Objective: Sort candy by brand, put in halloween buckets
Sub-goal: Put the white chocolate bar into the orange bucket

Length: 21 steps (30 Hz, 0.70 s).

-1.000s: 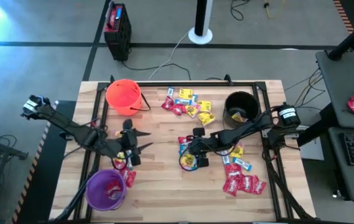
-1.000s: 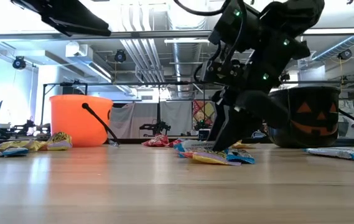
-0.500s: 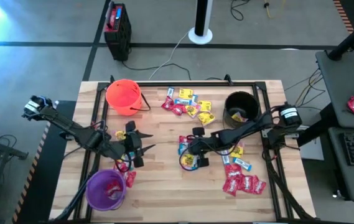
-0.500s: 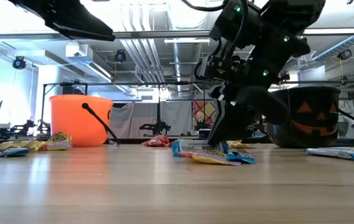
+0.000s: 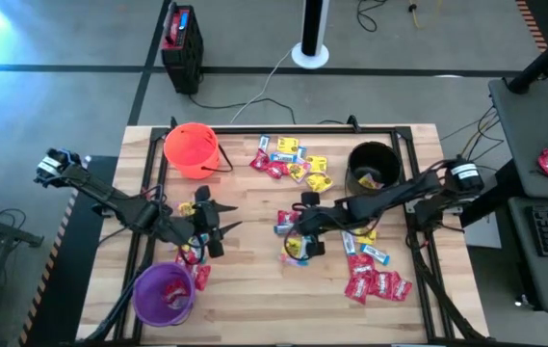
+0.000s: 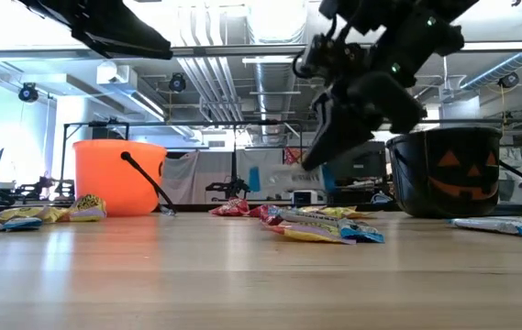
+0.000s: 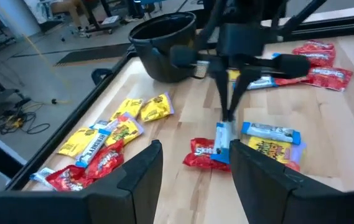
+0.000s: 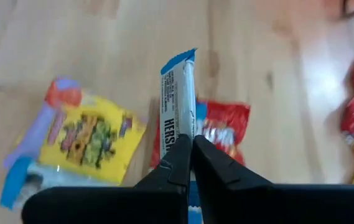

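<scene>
Since a second ago, the right gripper (image 5: pixel 295 225) has risen off the small heap of wrappers at the middle of the wooden desk (image 5: pixel 254 308), its fingers (image 8: pixel 177 163) now pinched shut on one blue-and-white wrapped candy bar (image 8: pixel 178 102). That bar hangs on edge just above a flat red candy packet (image 8: pixel 226 127) and a flat yellow candy packet (image 8: pixel 93 140), held by one end, probably so it lifts clear without dragging its neighbours.

From the desk's centre, the round black plastic bucket (image 5: pixel 373 166) stands at about two o'clock, near the right arm; a yellow packet shows inside it. An orange plastic bucket (image 5: pixel 192 149) sits at ten o'clock, and a translucent purple plastic bucket (image 5: pixel 164 293) at eight o'clock. More mixed packets lie at twelve o'clock, and a cluster of red packets (image 5: pixel 378 285) at four o'clock.

The left gripper (image 5: pixel 218 231) waits at nine o'clock, above the desk near the purple bucket, fingers (image 7: pixel 136 180) spread open and empty, likely keeping out of the way.
</scene>
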{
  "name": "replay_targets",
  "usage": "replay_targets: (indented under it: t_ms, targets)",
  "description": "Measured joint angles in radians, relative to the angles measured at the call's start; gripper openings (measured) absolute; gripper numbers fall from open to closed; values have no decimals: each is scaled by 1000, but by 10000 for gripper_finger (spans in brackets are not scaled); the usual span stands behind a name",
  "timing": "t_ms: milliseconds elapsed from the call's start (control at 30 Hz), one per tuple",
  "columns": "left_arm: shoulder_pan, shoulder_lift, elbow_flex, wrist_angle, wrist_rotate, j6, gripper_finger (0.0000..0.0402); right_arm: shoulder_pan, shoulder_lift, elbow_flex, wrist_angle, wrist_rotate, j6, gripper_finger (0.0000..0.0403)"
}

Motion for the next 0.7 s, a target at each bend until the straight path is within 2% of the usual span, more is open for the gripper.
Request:
replay_targets:
  t_ms: [233,567,700]
  targets:
    - [22,44,-44,186,201,45,168,37,5,0,101,136,-56,8]
    - [80,227,-63,347,254,56,177,42,5,7,210,159,-149,8]
    - [99,280,-63,359,218,50,200,45,5,23,210,160,-182,8]
